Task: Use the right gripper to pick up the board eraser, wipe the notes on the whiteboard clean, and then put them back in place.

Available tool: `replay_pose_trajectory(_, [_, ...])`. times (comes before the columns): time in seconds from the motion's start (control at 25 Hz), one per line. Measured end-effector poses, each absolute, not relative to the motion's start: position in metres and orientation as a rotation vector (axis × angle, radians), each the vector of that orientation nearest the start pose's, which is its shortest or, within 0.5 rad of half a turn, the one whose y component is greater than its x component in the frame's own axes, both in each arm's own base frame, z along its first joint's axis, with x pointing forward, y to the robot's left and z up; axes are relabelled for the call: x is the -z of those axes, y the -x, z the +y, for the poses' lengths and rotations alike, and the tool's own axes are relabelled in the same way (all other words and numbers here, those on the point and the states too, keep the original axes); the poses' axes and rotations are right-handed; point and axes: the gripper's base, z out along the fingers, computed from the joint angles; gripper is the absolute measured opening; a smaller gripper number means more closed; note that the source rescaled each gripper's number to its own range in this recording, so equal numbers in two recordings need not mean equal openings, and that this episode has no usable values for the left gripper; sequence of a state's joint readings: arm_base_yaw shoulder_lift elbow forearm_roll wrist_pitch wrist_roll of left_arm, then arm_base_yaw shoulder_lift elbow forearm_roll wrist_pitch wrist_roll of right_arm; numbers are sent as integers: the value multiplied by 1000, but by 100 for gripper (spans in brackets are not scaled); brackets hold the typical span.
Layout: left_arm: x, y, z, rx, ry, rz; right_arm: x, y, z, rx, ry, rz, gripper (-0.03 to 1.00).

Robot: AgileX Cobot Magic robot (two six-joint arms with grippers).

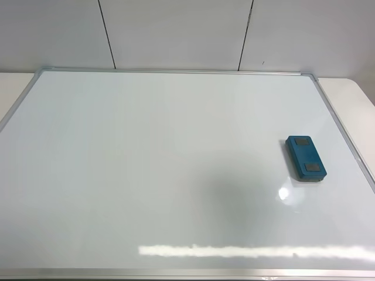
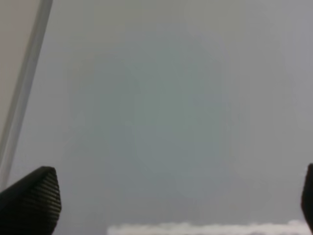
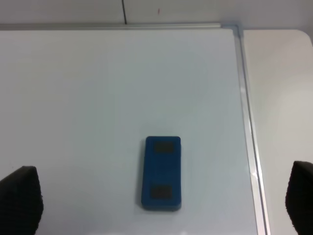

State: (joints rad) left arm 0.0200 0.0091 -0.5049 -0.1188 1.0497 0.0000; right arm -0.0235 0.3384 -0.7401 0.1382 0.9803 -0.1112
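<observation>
The whiteboard (image 1: 146,175) takes up nearly everything, a glossy white sheet in a thin silver frame (image 1: 176,71), lying flat with a pale wall behind it. Its surface looks bare white; I can make out no red marks anywhere on it. The board eraser (image 1: 305,158) lies flat on the board's right side, near the right frame edge but not touching it, its two dark grey patches facing up. The right gripper (image 3: 156,203) hangs up in front of the eraser with its fingers spread wide apart, holding nothing. The left gripper (image 2: 166,196) is over bare board close to the frame, also wide open and empty.
</observation>
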Motion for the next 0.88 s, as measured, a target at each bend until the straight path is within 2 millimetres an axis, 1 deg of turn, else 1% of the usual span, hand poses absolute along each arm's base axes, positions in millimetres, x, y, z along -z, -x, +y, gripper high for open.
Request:
replay_pose_trajectory(0.12, [-280, 4, -9, 129, 16, 2034, -325, -20, 9, -73, 61, 2055, 100])
replay_pose_trajectory(0.24, [-280, 4, -9, 129, 16, 2034, -304, -7, 9, -79, 53, 2040, 100])
replay_pose_trajectory(0.4, [-280, 4, -9, 129, 16, 2034, -286, 1, 9, -76, 48, 2024, 100])
replay_pose_trajectory(0.52, [-280, 4, -9, 129, 16, 2034, -280, 2, 7, -51, 49, 2055, 100])
replay_pose_trajectory(0.72, [-280, 4, -9, 129, 16, 2034, -279, 2, 4, -45, 106, 2053, 100])
replay_pose_trajectory(0.88, [-280, 4, -9, 129, 16, 2034, -279, 2, 2, -23, 112, 2054, 100])
